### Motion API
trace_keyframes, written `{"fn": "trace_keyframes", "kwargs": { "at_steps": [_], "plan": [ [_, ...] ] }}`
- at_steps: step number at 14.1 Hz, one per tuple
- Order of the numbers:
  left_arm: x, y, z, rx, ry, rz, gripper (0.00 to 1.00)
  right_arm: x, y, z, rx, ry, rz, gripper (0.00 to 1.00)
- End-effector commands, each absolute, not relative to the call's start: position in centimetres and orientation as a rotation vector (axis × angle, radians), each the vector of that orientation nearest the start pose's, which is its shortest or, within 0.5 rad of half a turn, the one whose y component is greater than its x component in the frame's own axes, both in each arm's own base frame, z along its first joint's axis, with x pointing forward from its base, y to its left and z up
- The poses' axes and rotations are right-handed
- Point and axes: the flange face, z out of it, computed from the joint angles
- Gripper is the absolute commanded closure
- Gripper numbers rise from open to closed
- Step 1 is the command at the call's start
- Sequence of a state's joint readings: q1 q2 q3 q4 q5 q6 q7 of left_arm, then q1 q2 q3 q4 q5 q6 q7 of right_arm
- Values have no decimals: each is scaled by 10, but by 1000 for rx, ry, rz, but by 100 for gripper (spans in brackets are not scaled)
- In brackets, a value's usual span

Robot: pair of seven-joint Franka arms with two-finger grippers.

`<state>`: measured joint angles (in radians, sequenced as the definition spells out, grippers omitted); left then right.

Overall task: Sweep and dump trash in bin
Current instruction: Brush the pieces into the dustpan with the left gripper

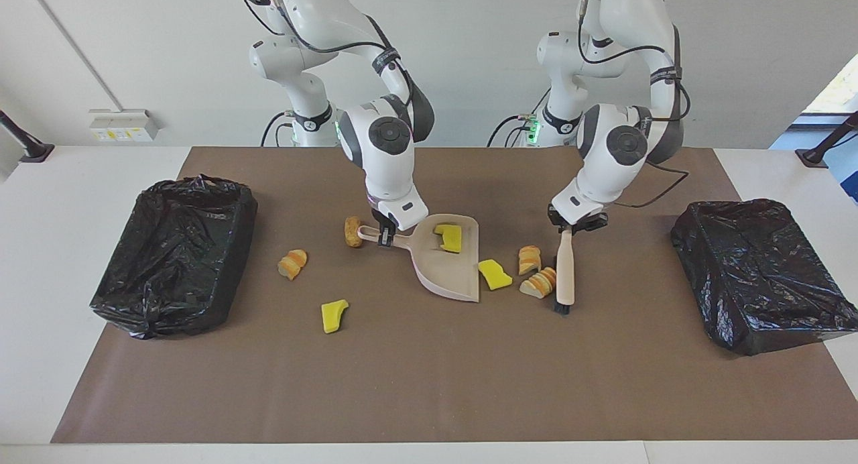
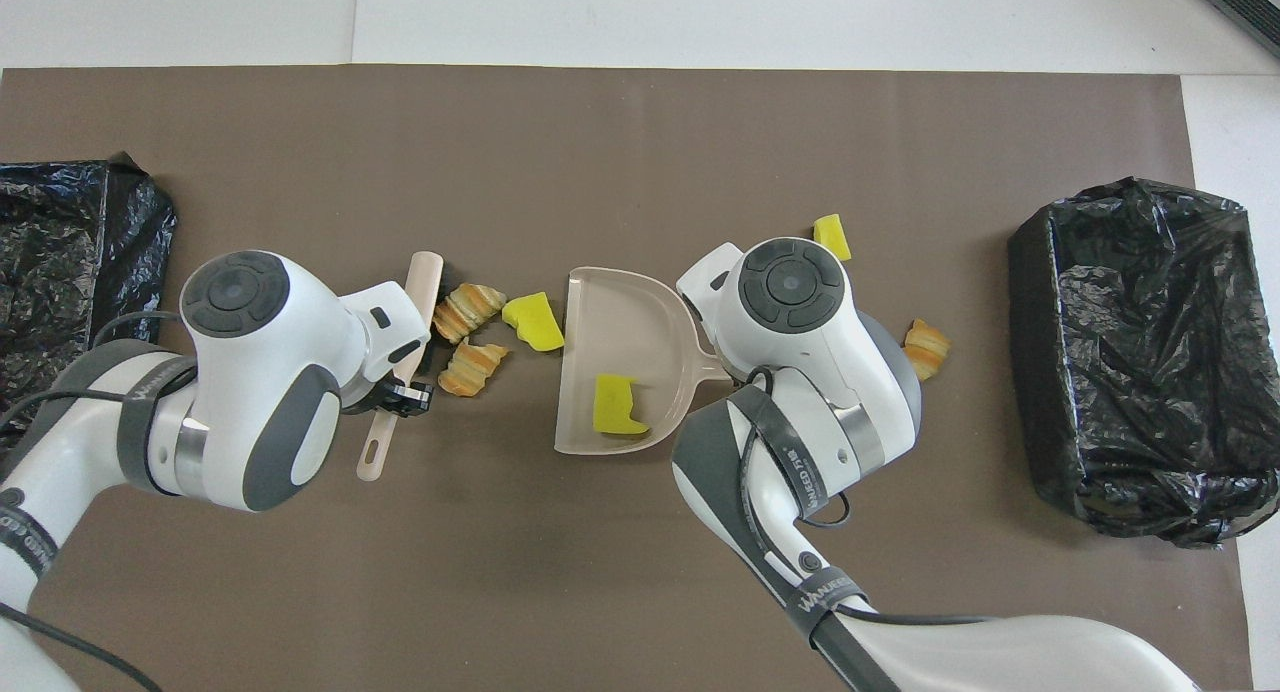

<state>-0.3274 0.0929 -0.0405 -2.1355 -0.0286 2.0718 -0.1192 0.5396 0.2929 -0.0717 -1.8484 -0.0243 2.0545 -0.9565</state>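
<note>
Facing view, left to right. Bin (image 1: 175, 253) at mid-left: contents not discernible. Loose trash at left centre: a striped piece (image 1: 293, 263), yellow wedge (image 1: 333, 315), brown roll (image 1: 352, 231). Right gripper (image 1: 385, 236) pinches the handle of the dustpan (image 1: 450, 266), which holds one yellow wedge (image 1: 450, 237). Centre-right: wedge (image 1: 495, 274) and two striped pieces (image 1: 534, 271), judged light, soft, best swept. Left gripper (image 1: 568, 226) is clamped on the brush (image 1: 565, 273) beside them. Second bin (image 1: 757, 269) at right.

Noted glossy black bag-skinned bin (image 1: 173, 253), pale pink plastic dustpan (image 1: 450, 269), yellow foam wedges (image 1: 495, 274), orange-tan striped croissant pieces (image 1: 539, 282), brown oblong roll (image 1: 352, 231), brown table mat (image 1: 429, 377).
</note>
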Motion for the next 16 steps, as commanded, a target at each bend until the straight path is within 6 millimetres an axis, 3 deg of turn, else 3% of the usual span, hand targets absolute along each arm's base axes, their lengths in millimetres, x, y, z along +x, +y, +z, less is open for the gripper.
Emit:
{"fn": "trace_keyframes", "kwargs": {
  "at_steps": [1, 5, 9, 12, 14, 16],
  "plan": [
    [464, -243, 354, -3094, 298, 257, 100, 548, 276, 358, -2403, -2066, 118, 100],
    [420, -317, 363, -3143, 367, 295, 100, 548, 276, 358, -2405, -2064, 118, 100],
    [378, -372, 378, -3147, 428, 280, 100, 548, 277, 358, -2403, -2066, 118, 100],
    [382, -372, 406, -3164, 389, 314, 100, 548, 277, 358, -2403, -2066, 118, 100],
    [390, -356, 423, -3157, 329, 344, 100, 548, 277, 358, -2403, -2066, 118, 100],
    [383, -342, 442, -3142, 287, 331, 100, 548, 277, 358, -2404, -2059, 116, 100]
  ]
}}
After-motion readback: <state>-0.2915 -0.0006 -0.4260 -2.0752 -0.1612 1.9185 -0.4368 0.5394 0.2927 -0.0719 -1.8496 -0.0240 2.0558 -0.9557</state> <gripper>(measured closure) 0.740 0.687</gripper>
